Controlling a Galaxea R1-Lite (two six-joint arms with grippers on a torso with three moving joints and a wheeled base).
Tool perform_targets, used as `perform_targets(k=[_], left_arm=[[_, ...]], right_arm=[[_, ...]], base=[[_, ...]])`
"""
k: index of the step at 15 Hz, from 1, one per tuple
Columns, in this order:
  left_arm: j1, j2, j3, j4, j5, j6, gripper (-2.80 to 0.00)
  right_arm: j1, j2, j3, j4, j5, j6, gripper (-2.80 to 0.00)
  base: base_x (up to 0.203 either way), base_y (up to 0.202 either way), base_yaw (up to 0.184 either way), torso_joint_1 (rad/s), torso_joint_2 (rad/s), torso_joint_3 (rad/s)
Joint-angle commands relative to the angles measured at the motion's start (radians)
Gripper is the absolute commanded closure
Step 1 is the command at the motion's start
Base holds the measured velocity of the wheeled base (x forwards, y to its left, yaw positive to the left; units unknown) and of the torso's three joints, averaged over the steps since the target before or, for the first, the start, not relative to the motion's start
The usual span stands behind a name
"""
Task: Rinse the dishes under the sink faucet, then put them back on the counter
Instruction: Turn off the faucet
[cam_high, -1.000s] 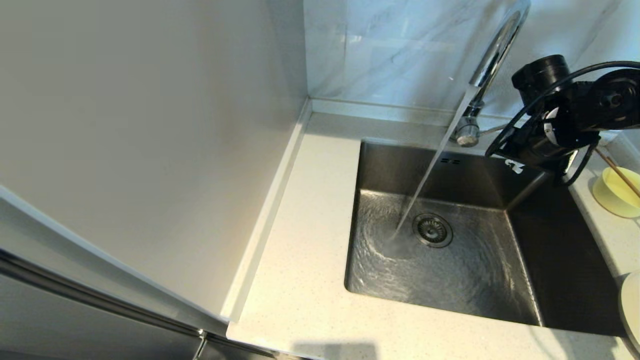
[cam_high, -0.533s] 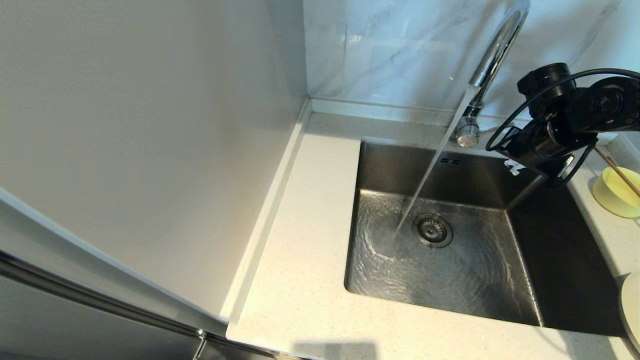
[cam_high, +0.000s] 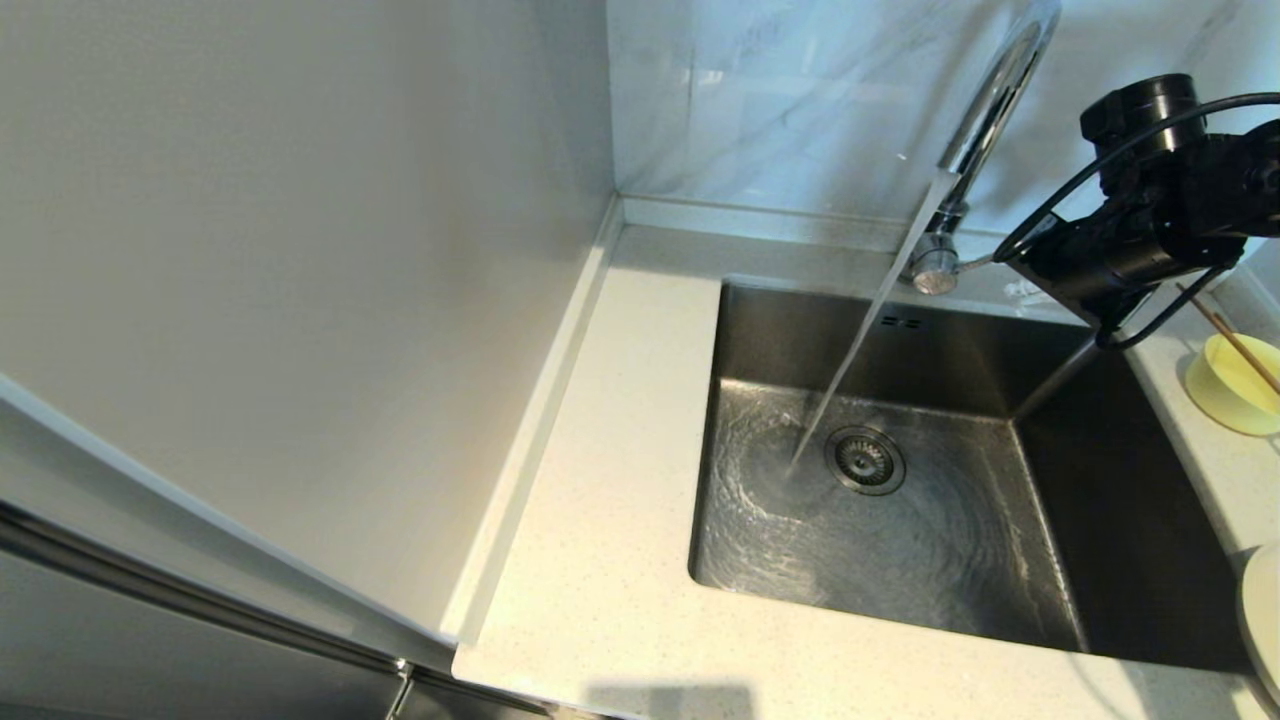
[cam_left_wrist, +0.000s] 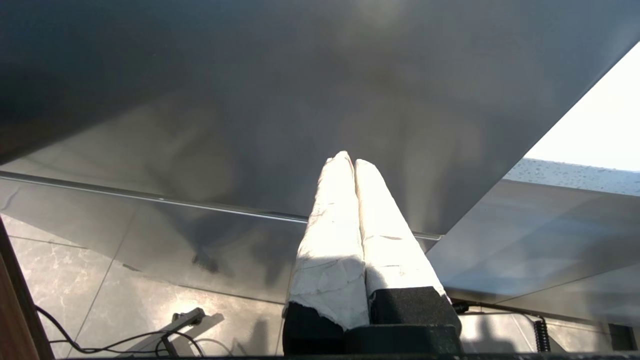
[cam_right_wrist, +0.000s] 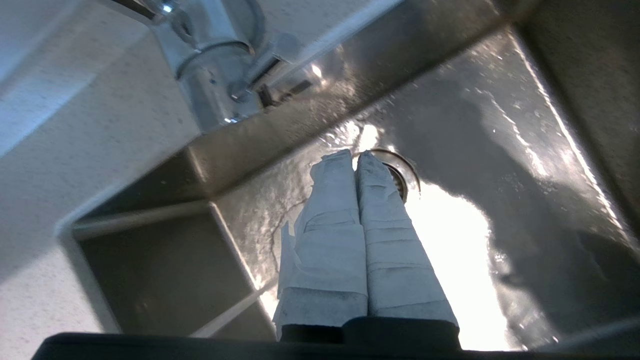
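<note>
The tabletop (cam_high: 620, 560) wraps the sink (cam_high: 1120, 560), into which the faucet (cam_high: 985, 110) pours a running stream landing just beside the drain. At the sink's right rim, on the tabletop, a plate (cam_high: 1262, 620) shows only its edge near the front corner; further back sits the yellow bowl (cam_high: 1230, 385) with chopsticks (cam_high: 1240, 345) slanting across it. The right claw (cam_right_wrist: 356, 160), fingers pressed together and empty, hangs over the sink's back right corner near the faucet base; the bowl lies just to its right, so that arm is nearer. The left claw (cam_left_wrist: 349, 161), also pressed together, is parked higher than the tabletop.
</note>
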Motion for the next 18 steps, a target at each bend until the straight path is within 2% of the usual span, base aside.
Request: perform_targets(k=[1,18], left_arm=[[0.000,0.000,0.000,0.000,0.000,0.000,0.00],[0.000,0.000,0.000,0.000,0.000,0.000,0.00]], right_arm=[[0.000,0.006,0.001,-0.010,-0.001,0.005,0.00],[-0.027,0.072,0.003,-0.179,0.002,0.001,0.00]], base=[[0.000,0.000,0.000,0.000,0.00,0.000],[0.000,0.000,0.000,0.000,0.00,0.000]])
